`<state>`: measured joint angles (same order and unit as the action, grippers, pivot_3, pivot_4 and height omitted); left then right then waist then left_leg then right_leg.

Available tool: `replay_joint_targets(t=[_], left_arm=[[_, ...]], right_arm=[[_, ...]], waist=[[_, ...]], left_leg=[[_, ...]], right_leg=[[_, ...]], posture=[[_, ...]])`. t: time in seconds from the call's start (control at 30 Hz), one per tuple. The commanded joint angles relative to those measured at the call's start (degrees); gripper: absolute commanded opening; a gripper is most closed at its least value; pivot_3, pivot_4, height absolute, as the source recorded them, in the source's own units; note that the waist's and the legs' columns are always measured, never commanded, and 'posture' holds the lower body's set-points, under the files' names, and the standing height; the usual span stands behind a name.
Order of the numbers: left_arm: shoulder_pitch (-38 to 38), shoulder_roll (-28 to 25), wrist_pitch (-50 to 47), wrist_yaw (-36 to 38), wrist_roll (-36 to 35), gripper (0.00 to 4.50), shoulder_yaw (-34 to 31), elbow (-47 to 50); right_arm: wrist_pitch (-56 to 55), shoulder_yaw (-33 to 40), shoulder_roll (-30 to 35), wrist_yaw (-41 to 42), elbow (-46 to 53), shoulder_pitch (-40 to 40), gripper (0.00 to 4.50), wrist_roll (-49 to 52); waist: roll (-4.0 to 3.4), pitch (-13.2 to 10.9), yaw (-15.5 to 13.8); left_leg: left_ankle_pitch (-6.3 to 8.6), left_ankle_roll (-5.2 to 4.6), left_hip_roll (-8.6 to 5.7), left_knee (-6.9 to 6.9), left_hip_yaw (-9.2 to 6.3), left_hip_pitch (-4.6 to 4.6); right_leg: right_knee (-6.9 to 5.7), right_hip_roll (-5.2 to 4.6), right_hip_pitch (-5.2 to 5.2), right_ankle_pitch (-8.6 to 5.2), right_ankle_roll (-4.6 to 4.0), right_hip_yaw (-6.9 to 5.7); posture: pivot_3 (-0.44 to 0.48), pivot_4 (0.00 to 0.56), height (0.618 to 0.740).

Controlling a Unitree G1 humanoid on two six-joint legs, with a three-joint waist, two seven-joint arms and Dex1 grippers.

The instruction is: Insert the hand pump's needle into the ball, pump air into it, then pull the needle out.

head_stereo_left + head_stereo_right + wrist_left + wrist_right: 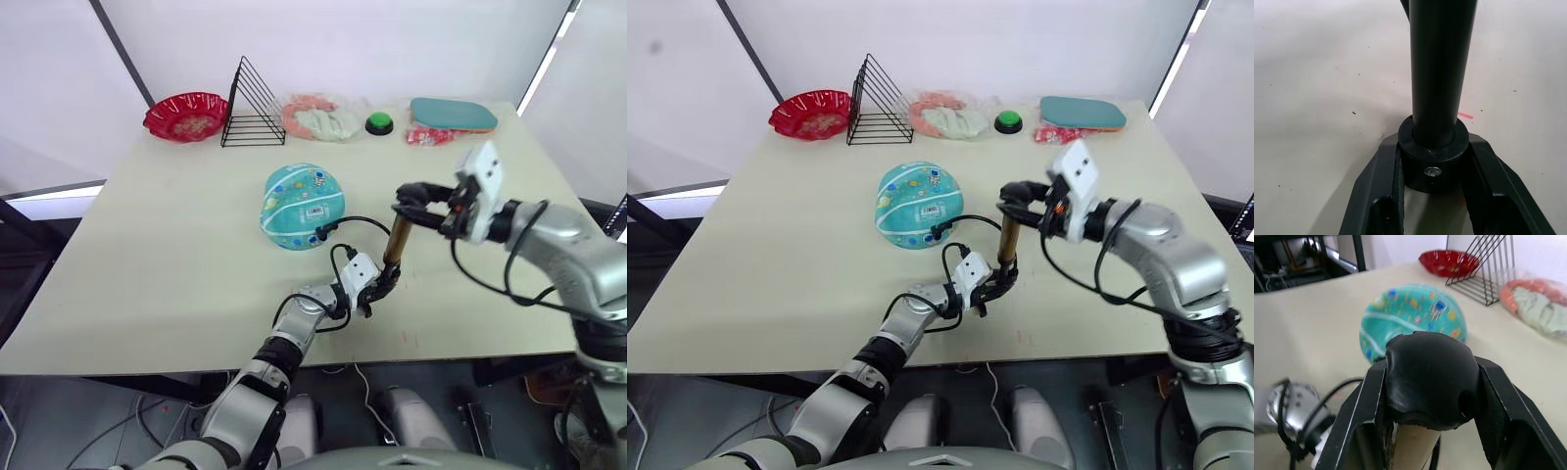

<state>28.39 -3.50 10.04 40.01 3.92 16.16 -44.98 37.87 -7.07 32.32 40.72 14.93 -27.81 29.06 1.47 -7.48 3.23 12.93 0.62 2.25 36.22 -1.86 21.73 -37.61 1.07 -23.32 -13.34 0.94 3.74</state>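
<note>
- Nearest the lens, left gripper (384,284) clamps the black base cap of the hand pump (397,242), which stands upright on the table (147,255).
- Right gripper (416,203) closes on the pump's black T-handle (1427,382) at the top.
- Teal ball (302,205) rests on the table just behind the pump, its white barcode sticker (314,211) too small to read; the thin black hose (358,220) loops to it.
- Red bowl (185,116) and a wire rack (253,105) line the far edge; the bowl's contents cannot be made out.
</note>
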Motion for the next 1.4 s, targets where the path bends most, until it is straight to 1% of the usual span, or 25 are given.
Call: replay_joint_targets(t=[0.03, 0.13, 0.27, 0.43, 0.5, 0.57, 0.67, 0.8, 0.93, 0.97, 1.03, 1.13, 1.2, 1.23, 1.27, 1.3, 1.33, 1.37, 1.4], left_arm=[[-2.4, 0.0, -2.9, 0.7, 0.9, 1.07, 0.9, -2.5], [-2.6, 0.0, -3.1, 0.6, 1.0, 1.07, 0.9, -2.2], [-2.4, 0.0, -3.2, 0.6, 1.0, 1.07, 0.8, -2.3], [-2.1, 0.2, -2.9, 0.5, 1.2, 1.07, 0.8, -3.3], [-2.0, 0.2, -2.6, 0.5, 1.4, 1.07, 0.9, -3.8], [-2.0, 0.2, -2.3, 0.6, 1.6, 1.07, 1.0, -4.2], [-1.7, 0.3, -2.1, 0.6, 1.6, 1.07, 1.0, -4.6], [-1.5, 0.3, -1.6, 0.6, 1.5, 1.07, 0.8, -5.3], [-1.4, 0.4, -1.4, 0.5, 1.5, 1.07, 0.9, -5.6], [-1.3, 0.5, -1.3, 0.5, 1.5, 1.07, 0.9, -5.7], [-1.2, 0.7, -1.2, 0.4, 1.4, 1.07, 0.9, -5.8], [-1.2, 0.9, -1.1, 0.3, 1.3, 1.07, 0.9, -5.9], [-1.3, 1.0, -1.1, 0.3, 1.3, 1.07, 0.9, -5.8], [-1.3, 1.0, -1.1, 0.3, 1.3, 1.07, 0.9, -5.8], [-1.3, 1.0, -1.1, 0.3, 1.4, 1.07, 0.8, -5.8], [-1.4, 1.0, -1.1, 0.3, 1.4, 1.07, 0.8, -5.6], [-1.5, 1.0, -1.2, 0.3, 1.4, 1.07, 0.8, -5.5], [-1.6, 1.0, -1.2, 0.3, 1.3, 1.07, 0.8, -5.4], [-1.6, 1.0, -1.2, 0.3, 1.3, 1.07, 0.8, -5.4]], right_arm=[[-1.0, -9.8, -2.3, 2.1, -8.2, 5.8, 1.65, -6.0], [-3.4, -10.2, -3.7, 2.8, -10.0, 6.1, 1.65, -8.1], [-2.9, -7.6, -4.8, 3.2, -9.5, 4.2, 1.65, -7.6], [0.8, -1.1, -3.6, 2.7, -4.7, 0.2, 1.65, -3.8], [3.9, 3.3, -2.7, 1.9, -0.8, -3.6, 1.65, -0.2], [7.2, 7.0, -2.0, 1.1, 2.2, -7.1, 1.65, 2.9], [14.2, 12.4, 0.5, 0.0, 4.5, -14.2, 1.65, 8.5], [22.6, 18.2, 2.7, -2.6, 2.8, -22.6, 1.65, 14.8], [25.7, 19.3, 4.5, -3.1, 1.5, -26.0, 1.65, 16.7], [25.8, 18.8, 4.8, -3.0, 1.5, -25.8, 1.65, 16.6], [24.2, 15.8, 4.9, -2.2, 2.2, -22.4, 1.65, 14.7], [20.0, 10.8, 3.6, -1.1, 2.0, -14.4, 1.65, 11.2], [14.4, 4.9, 3.7, 0.5, 0.9, -8.3, 1.65, 6.2], [12.4, 3.2, 3.4, 1.0, 0.3, -6.4, 1.65, 4.6], [10.8, 2.0, 2.9, 1.2, -0.3, -5.1, 1.65, 3.4], [8.2, -0.5, 1.5, 1.2, -2.4, -3.0, 1.65, 1.2], [5.9, -2.8, 0.3, 1.5, -4.6, -1.3, 1.65, -0.7], [3.9, -4.6, -1.1, 1.7, -6.8, 0.4, 1.65, -2.2], [0.7, -6.8, -2.6, 2.5, -9.9, 2.3, 1.65, -4.5]], waist=[[0.08, 0.3, 0.3], [0.09, 0.4, 0.5], [0.05, 0.4, 0.6], [-0.02, 0.3, 0.4], [-0.09, 0.0, 0.1], [-0.15, -0.3, -0.1], [-0.51, -1.0, -0.5], [-0.53, -1.2, -1.0], [-0.51, -1.2, -1.0], [-0.50, -1.2, -1.0], [-0.51, -1.2, -1.0], [-0.46, -1.1, -0.9], [-0.41, -1.0, -0.9], [-0.32, -0.8, -0.9], [-0.48, -0.7, -0.7], [-0.48, -0.7, -0.6], [-0.36, -0.6, -0.6], [0.07, -0.3, -0.6], [0.20, -0.2, -0.6]], left_leg=[[0.00, 0.00, 0.00, -0.01, 0.01, 0.00], [0.00, 0.01, 0.01, -0.03, 0.00, -0.03], [0.00, 0.01, 0.00, -0.03, 0.00, -0.02], [0.00, 0.01, -0.04, -0.03, 0.00, 0.04], [0.00, 0.01, -0.04, -0.03, -0.01, 0.10], [0.00, 0.01, -0.08, -0.02, 0.02, 0.34], [-0.01, 0.00, -0.12, 0.02, 0.04, 0.54], [-0.01, -0.01, -0.12, 0.09, -0.06, 0.96], [-0.01, -0.01, -0.13, 0.07, -0.08, 1.08], [-0.01, -0.01, -0.13, 0.07, -0.07, 1.08], [-0.01, -0.01, -0.13, 0.07, -0.04, 1.07], [-0.01, -0.01, -0.12, 0.07, -0.11, 0.93], [0.00, -0.02, -0.12, 0.07, -0.09, 0.88], [0.00, -0.01, -0.12, 0.07, -0.09, 0.85], [0.01, -0.02, -0.11, 0.06, -0.10, 0.74], [0.01, -0.03, -0.11, 0.06, 0.02, 0.65], [0.01, -0.03, -0.11, 0.06, 0.02, 0.61], [0.01, -0.03, -0.09, 0.05, 0.00, 0.52], [0.02, -0.02, -0.03, -0.10, -0.03, 0.22]], right_leg=[[0.01, -0.01, 0.00, 0.00, 0.00, 0.00], [0.01, 0.00, 0.02, -0.02, -0.03, -0.01], [0.02, 0.00, 0.02, -0.02, -0.03, -0.01], [0.03, -0.05, -0.02, -0.02, -0.03, -0.02], [0.09, -0.06, -0.03, -0.02, -0.02, -0.02], [0.08, -0.09, -0.27, 0.00, 0.01, 0.00], [0.07, -0.12, -0.41, 0.02, 0.04, 0.03], [0.09, -0.08, -0.73, 0.07, 0.12, -0.03], [0.22, -0.10, -0.75, 0.07, 0.15, -0.06], [0.24, -0.11, -0.75, 0.06, 0.13, -0.05], [0.25, -0.12, -0.75, 0.05, 0.12, -0.03], [0.30, -0.11, -0.58, 0.04, 0.12, -0.10], [0.33, -0.11, -0.51, 0.05, 0.13, -0.08], [0.35, -0.11, -0.49, 0.05, 0.13, -0.09], [0.38, -0.10, -0.38, 0.04, 0.12, -0.10], [0.38, -0.12, -0.35, 0.06, 0.15, -0.01], [0.38, -0.12, -0.34, 0.06, 0.16, 0.00], [0.38, -0.09, -0.28, 0.06, 0.15, -0.02], [0.40, -0.03, -0.09, 0.02, 0.10, -0.05]], posture=[[0.000, 0.150, 0.740], [0.000, 0.150, 0.740], [0.000, 0.150, 0.740], [0.000, 0.150, 0.740], [0.000, 0.150, 0.740], [0.000, 0.150, 0.740], [0.000, 0.150, 0.740], [0.000, 0.150, 0.740], [0.000, 0.150, 0.740], [0.000, 0.150, 0.740], [0.000, 0.150, 0.740], [0.000, 0.150, 0.740], [0.000, 0.150, 0.740], [0.000, 0.150, 0.740], [0.000, 0.150, 0.740], [0.000, 0.150, 0.740], [0.000, 0.150, 0.740], [0.000, 0.150, 0.740], [0.000, 0.150, 0.740]])
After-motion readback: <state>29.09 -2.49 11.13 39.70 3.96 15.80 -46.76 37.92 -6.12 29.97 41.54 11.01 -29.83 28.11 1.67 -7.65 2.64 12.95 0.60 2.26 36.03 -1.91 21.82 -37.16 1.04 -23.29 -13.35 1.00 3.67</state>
